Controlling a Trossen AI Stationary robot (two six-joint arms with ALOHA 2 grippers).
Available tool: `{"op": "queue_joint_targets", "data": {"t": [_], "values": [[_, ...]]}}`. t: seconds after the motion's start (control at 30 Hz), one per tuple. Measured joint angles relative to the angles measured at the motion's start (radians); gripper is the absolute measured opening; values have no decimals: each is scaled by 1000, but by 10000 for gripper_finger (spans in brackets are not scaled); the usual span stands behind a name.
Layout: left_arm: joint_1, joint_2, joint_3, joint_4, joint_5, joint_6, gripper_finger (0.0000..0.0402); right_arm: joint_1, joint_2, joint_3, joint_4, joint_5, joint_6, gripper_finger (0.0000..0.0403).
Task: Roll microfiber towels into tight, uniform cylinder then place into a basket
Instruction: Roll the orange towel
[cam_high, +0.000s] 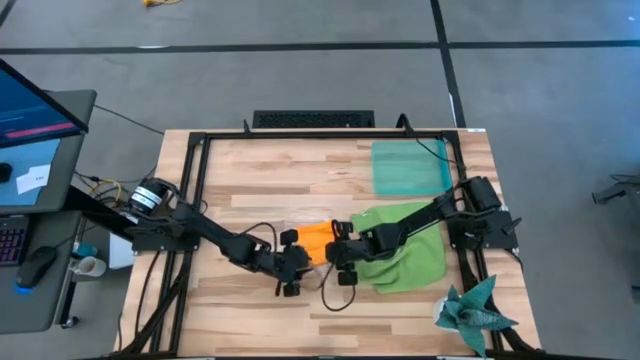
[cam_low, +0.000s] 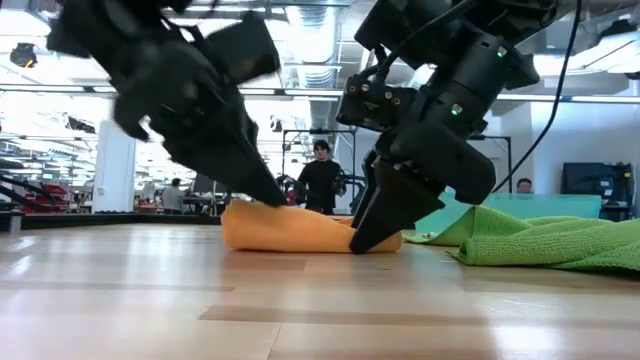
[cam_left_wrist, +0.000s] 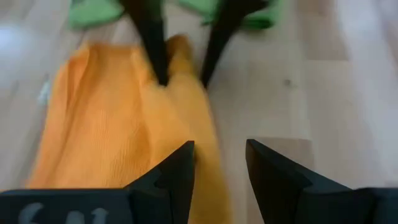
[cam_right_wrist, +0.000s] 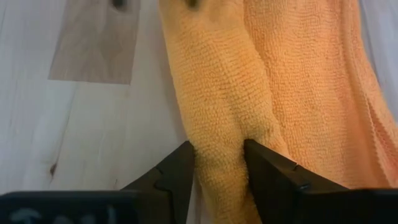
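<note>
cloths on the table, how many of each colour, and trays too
orange towel: 1, rolled, between the left gripper and right gripper
lime green towel: 1, spread loose
dark teal spiky cloth: 1, at the table's corner
teal-green basket: 1
total: 3 cloths, 1 basket, 4 things

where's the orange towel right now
In the high view the orange towel lies bunched mid-table between the left gripper and right gripper, just left of the green towel.

You will find no legible text, label, brand, number or sign on anything in these four views.
</note>
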Motion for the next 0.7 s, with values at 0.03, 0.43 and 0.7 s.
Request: {"op": "queue_joint_targets", "data": {"t": [0.03,0.43,0.7], "values": [[-9,-10,1,-3,0,37,135,0,0,0,0,-1,3,166],[-39,70,2,-64,-187,156,135,0,0,0,1,-9,29,169],[-87,84,3,-48,-253,165,135,1,0,0,1,-11,29,171]]}}
